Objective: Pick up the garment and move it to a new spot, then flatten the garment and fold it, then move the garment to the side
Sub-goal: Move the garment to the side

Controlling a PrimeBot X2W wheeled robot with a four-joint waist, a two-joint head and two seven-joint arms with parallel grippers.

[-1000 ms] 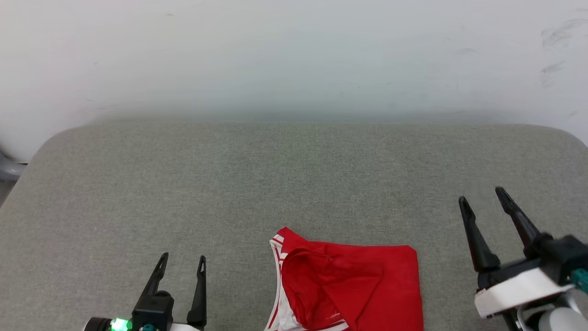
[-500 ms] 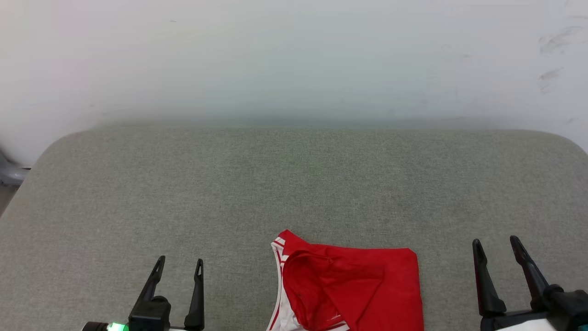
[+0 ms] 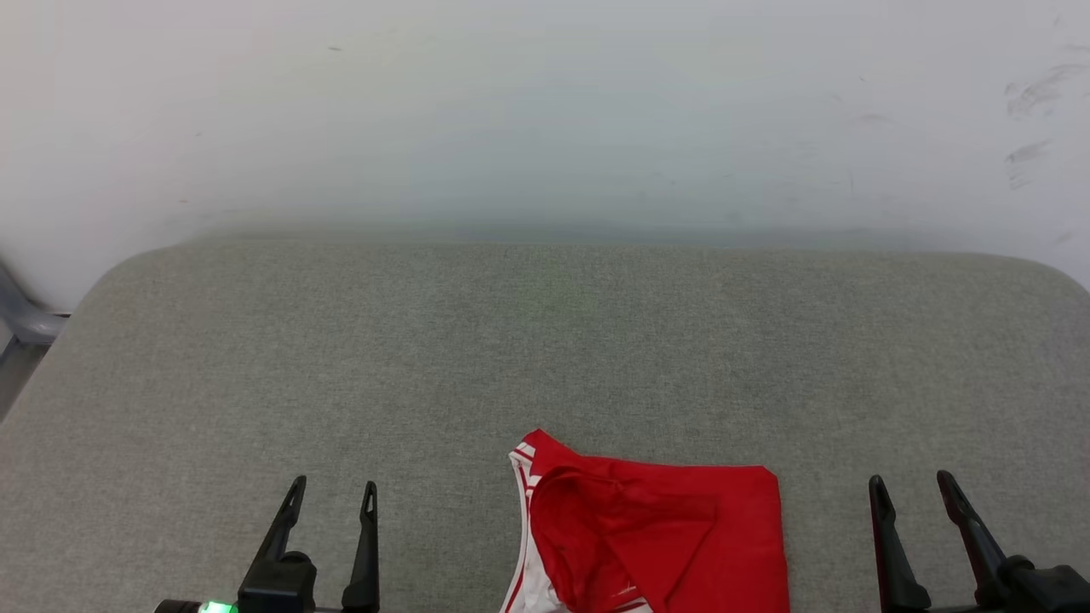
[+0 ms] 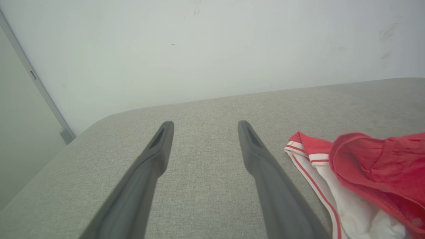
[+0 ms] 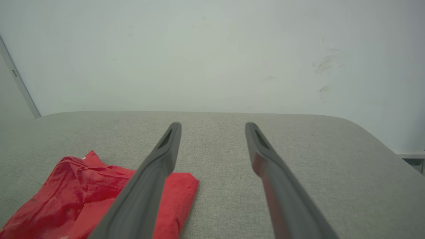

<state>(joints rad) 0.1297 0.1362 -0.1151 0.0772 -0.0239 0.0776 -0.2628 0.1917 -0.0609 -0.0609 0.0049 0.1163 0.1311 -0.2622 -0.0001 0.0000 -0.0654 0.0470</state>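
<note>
The garment (image 3: 656, 536) is red with white, red-striped trim and lies folded into a compact bundle at the near middle of the grey padded surface; its lower part runs past the bottom edge of the head view. My left gripper (image 3: 332, 489) stands open at the lower left, well clear of the cloth. My right gripper (image 3: 913, 481) stands open at the lower right, also apart from it. The garment (image 4: 358, 176) sits to the right of the left fingers in the left wrist view. In the right wrist view the garment (image 5: 76, 196) lies at the lower left, partly behind one finger.
The grey fabric-covered surface (image 3: 545, 340) has rounded far corners and bare room behind and beside the garment. A white wall (image 3: 545, 111) rises right behind it. A grey bar (image 3: 21, 319) shows at the far left edge.
My right gripper has dropped back toward the lower right, from raised over the surface to low near the view's edge. The head camera shifted slightly. The garment and left gripper stayed put.
</note>
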